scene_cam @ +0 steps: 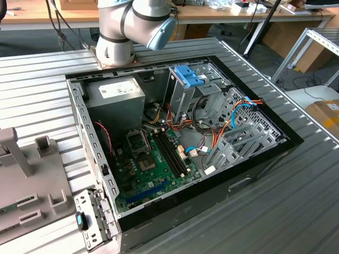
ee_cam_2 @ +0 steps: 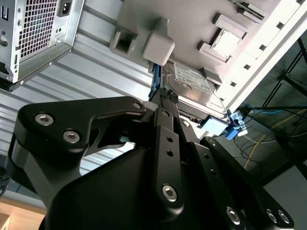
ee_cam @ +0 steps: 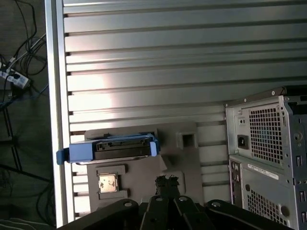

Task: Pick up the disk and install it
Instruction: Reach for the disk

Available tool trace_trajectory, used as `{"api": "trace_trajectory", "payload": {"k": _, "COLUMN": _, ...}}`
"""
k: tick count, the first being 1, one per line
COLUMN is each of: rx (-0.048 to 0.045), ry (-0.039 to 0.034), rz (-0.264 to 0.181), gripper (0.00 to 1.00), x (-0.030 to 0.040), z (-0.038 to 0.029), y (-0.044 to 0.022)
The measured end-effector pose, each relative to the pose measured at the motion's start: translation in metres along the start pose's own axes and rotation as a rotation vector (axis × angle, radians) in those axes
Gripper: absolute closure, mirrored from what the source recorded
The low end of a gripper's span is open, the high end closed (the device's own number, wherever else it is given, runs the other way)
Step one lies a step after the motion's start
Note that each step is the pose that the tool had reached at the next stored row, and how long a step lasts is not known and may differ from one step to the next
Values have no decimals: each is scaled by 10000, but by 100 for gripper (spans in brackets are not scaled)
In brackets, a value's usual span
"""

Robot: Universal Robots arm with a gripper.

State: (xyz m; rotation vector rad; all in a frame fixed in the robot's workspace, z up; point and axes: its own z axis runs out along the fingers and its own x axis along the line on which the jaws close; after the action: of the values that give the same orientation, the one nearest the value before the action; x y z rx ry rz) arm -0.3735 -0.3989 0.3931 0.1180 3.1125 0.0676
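flat dark disk (ee_cam: 120, 149), blue plastic rails (ee_cam: 79, 153)

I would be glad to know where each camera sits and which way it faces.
Exterior view: off the arm, looking down into the open computer case; the arm shows.
First wrist view: on the arm, looking past the gripper at the disk on a grey fixture.
Second wrist view: on the arm, past the gripper toward the disk.
Both wrist views share gripper, disk, fixture.

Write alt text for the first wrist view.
The disk, dark with blue side rails, sits on a grey fixture plate on the ribbed metal table, with the gripper near it. A computer case's rear stands beside.
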Motion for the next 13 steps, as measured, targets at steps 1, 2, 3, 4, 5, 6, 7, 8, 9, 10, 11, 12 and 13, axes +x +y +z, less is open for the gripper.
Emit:
{"api": "trace_trajectory", "payload": {"k": 1, "rx": 1, "ry": 0, "rz": 1, "gripper": 89, "x": 8, "z": 0, "y": -1}}
{"api": "trace_trajectory", "payload": {"k": 2, "rx": 0, "ry": 0, "rz": 1, "gripper": 89, "x": 23, "z": -1, "y": -1}}
{"api": "trace_trajectory", "payload": {"k": 3, "rx": 0, "ry": 0, "rz": 0, "gripper": 89, "x": 67, "z": -2, "y": -5}}
{"api": "trace_trajectory", "payload": {"k": 4, "rx": 0, "ry": -1, "rz": 0, "gripper": 89, "x": 120, "z": -3, "y": -9}}
{"api": "trace_trajectory", "payload": {"k": 5, "rx": -1, "ry": -1, "rz": -1, "gripper": 89, "x": 155, "z": -4, "y": -12}}
{"api": "trace_trajectory", "payload": {"k": 6, "rx": 0, "ry": 0, "rz": 0, "gripper": 89, "x": 220, "z": -6, "y": -17}}
{"api": "trace_trajectory", "payload": {"k": 7, "rx": 1, "ry": 0, "rz": 1, "gripper": 89, "x": 283, "z": -8, "y": -21}}
{"api": "trace_trajectory", "payload": {"k": 8, "rx": 0, "ry": 0, "rz": 1, "gripper": 89, "x": 323, "z": -9, "y": -24}}
{"api": "trace_trajectory", "payload": {"k": 9, "rx": 0, "ry": -1, "rz": 1, "gripper": 89, "x": 372, "z": -10, "y": -28}}
{"api": "trace_trajectory", "payload": {"k": 10, "rx": 0, "ry": 0, "rz": 0, "gripper": 89, "x": 414, "z": -11, "y": -31}}
{"api": "trace_trajectory", "payload": {"k": 11, "rx": 0, "ry": -1, "rz": 0, "gripper": 89, "x": 437, "z": -12, "y": -33}}
{"api": "trace_trajectory", "payload": {"k": 12, "rx": 0, "ry": 0, "rz": 0, "gripper": 89, "x": 461, "z": -13, "y": -35}}
{"api": "trace_trajectory", "payload": {"k": 13, "rx": 0, "ry": -1, "rz": 0, "gripper": 89, "x": 503, "z": -14, "y": -38}}
